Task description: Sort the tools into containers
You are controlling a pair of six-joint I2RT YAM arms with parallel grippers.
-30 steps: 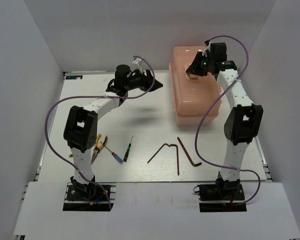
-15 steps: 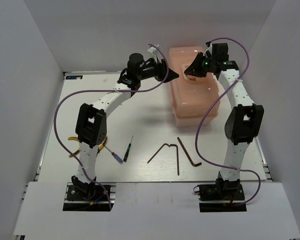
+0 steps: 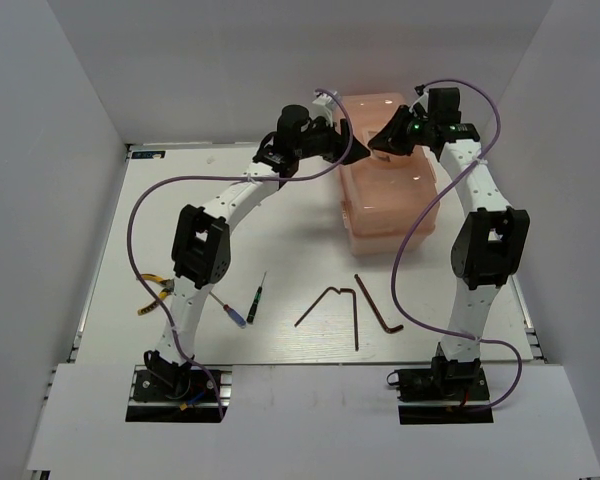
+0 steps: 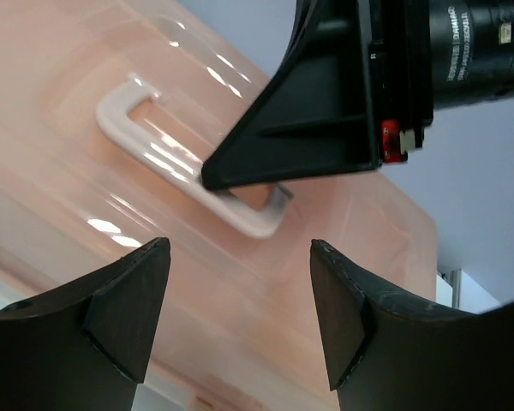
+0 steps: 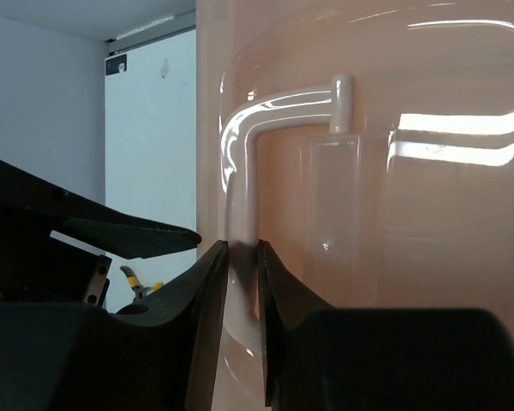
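The salmon-pink toolbox [image 3: 390, 205] stood at the back of the table [image 3: 280, 230], just right of centre, with its lid down; nothing inside could be made out through the plastic; the right gripper [image 5: 242, 248] was clamped on the white lid handle [image 5: 240, 171]; the left gripper [image 4: 240, 317] hung with fingers wide apart just beside the box's left side; the pliers [image 3: 158, 293], green-handled screwdriver [image 3: 258, 297], blue-handled screwdriver [image 3: 236, 316] and hex keys [image 3: 332, 297] lay on the table, well apart from the box; white lettering on the right arm's black housing [image 4: 471, 34] appeared to read DAMIAO.

Your left gripper [image 4: 237, 255] and right gripper [image 5: 242, 250] are black; arms [image 3: 477, 180] white-linked, black-jointed, trailing looping purple cables [image 3: 130, 235].
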